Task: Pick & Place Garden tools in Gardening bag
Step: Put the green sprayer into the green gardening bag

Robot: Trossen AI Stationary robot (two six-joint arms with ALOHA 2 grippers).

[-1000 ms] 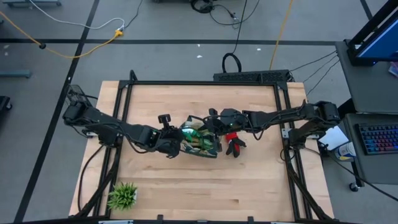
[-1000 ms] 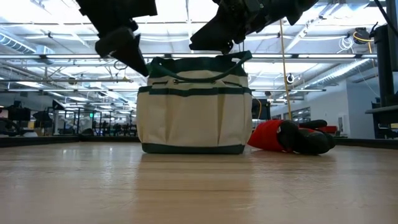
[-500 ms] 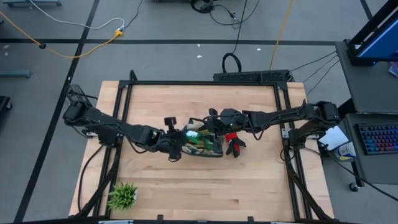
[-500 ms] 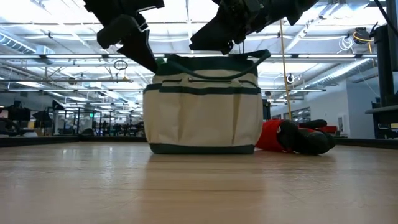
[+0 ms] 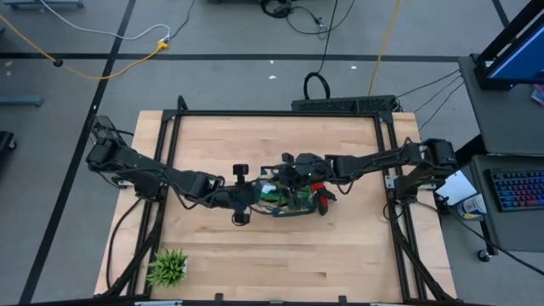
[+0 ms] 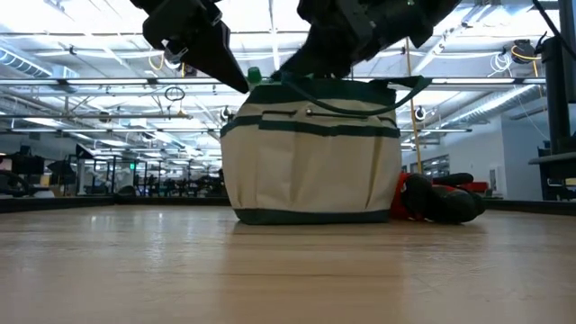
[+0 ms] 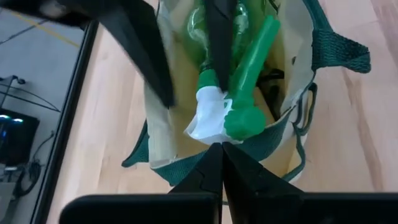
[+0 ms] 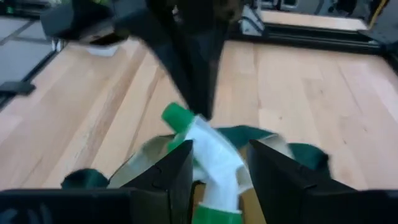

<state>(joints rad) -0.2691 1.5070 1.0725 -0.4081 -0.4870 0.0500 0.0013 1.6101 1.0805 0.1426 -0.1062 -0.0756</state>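
Gardening bag (image 6: 310,148), a cream canvas tote with dark green trim, stands upright near the table's middle, directly beneath both grippers; the green spray bottle (image 7: 239,81) sits in its open mouth with the white-and-green trigger head (image 8: 208,152) protruding above the rim. The step in hand appears to be seating the spray bottle in the bag. The right gripper (image 8: 217,165) hangs over the bag opening with its fingers parted to either side of the bottle's head; whether they press it or merely flank it cannot be determined. The left gripper (image 7: 214,158) is at the bag's rim on the side facing its own arm, fingers fully together; it may be pinching or bracing the canvas edge, but contact is hidden. The red-and-black gloves (image 6: 436,198) lie on the table just beside the bag, on the right arm's side, not yet stowed, and the potted plant (image 5: 167,267) stands well apart near the table's corner. The next move likely calls for the right gripper to clear the bottle straight upward, then travel sideways and down to the gloves, while the bag is kept from tipping. Compared with one second earlier, the bag has shifted toward the gloves in the low view and now partly hides them, and the left gripper has advanced with it toward the right arm.
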